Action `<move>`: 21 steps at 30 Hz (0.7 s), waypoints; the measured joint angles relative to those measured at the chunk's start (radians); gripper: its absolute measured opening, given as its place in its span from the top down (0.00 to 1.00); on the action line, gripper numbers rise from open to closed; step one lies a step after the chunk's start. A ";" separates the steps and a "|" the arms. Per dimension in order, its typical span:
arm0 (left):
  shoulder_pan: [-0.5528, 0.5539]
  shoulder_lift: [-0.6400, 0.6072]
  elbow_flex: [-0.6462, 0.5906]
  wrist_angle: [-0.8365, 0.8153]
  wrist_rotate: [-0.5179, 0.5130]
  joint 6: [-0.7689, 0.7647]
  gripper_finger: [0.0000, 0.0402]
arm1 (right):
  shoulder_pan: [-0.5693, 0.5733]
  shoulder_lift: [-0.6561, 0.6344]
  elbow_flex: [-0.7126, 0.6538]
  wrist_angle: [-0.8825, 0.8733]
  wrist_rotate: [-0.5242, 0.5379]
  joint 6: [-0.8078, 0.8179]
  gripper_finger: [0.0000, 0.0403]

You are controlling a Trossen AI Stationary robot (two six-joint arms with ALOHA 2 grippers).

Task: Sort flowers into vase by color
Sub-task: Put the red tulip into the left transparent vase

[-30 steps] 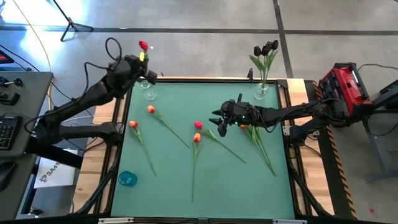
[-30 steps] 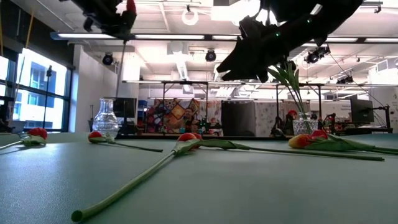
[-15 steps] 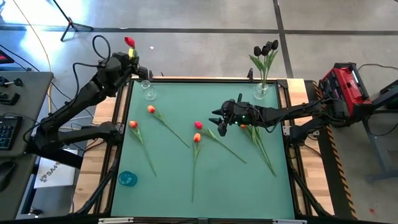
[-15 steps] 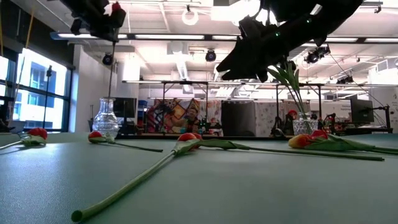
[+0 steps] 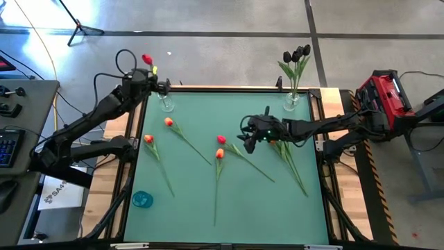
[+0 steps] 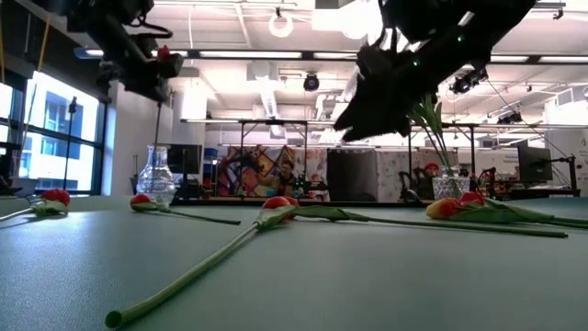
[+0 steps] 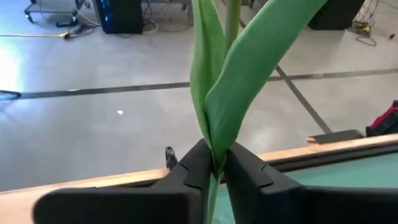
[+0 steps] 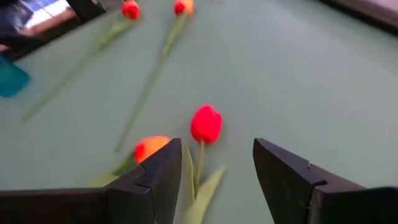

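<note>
my right claw (image 5: 243, 138) hangs open over the mat with free room between its fingers (image 8: 152, 180); a red tulip (image 8: 206, 124) and an orange tulip (image 8: 151, 148) lie just ahead. the near mat (image 5: 263, 208) is open.

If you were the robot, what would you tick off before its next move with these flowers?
1. Left gripper has the red tulip: ok, its fingers pinch the green stem.
2. Tulip over the left vase: ok, roughly; the stem hangs above the vase mouth in the low view, exact line-up cannot tell.
3. Stem tip already in the vase: cannot tell.
4. Right gripper open: ok, wide apart, holding nothing.
5. Right gripper lined up with a flower: ok, a red tulip on the table lies between its fingers, an orange tulip close beside.
6. Black tulips already sorted: ok, they stand in the right vase.
</note>
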 joint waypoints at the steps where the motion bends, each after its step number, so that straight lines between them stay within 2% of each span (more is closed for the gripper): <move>1: 0.001 0.000 -0.003 -0.001 0.001 0.001 0.89 | 0.001 0.014 0.001 -0.005 0.000 0.006 0.53; 4: 0.000 -0.001 -0.025 -0.005 0.022 0.001 0.83 | 0.010 0.090 0.001 -0.001 0.007 0.007 0.53; 8: 0.001 0.000 -0.055 -0.009 0.060 -0.016 0.73 | 0.027 0.214 0.001 0.114 0.044 0.000 0.53; 11: 0.001 -0.007 -0.056 0.010 0.079 -0.033 0.65 | 0.034 0.269 0.001 0.199 0.019 -0.004 0.53; 14: 0.001 -0.031 -0.055 0.056 0.106 -0.007 0.59 | 0.029 0.294 0.001 0.197 -0.034 0.009 0.53; 17: 0.001 -0.060 -0.032 0.053 0.106 0.032 0.57 | 0.026 0.307 0.001 0.189 -0.047 0.014 0.53; 21: -0.002 -0.117 -0.021 0.048 0.104 0.037 0.56 | 0.026 0.344 0.001 0.196 -0.013 0.000 0.53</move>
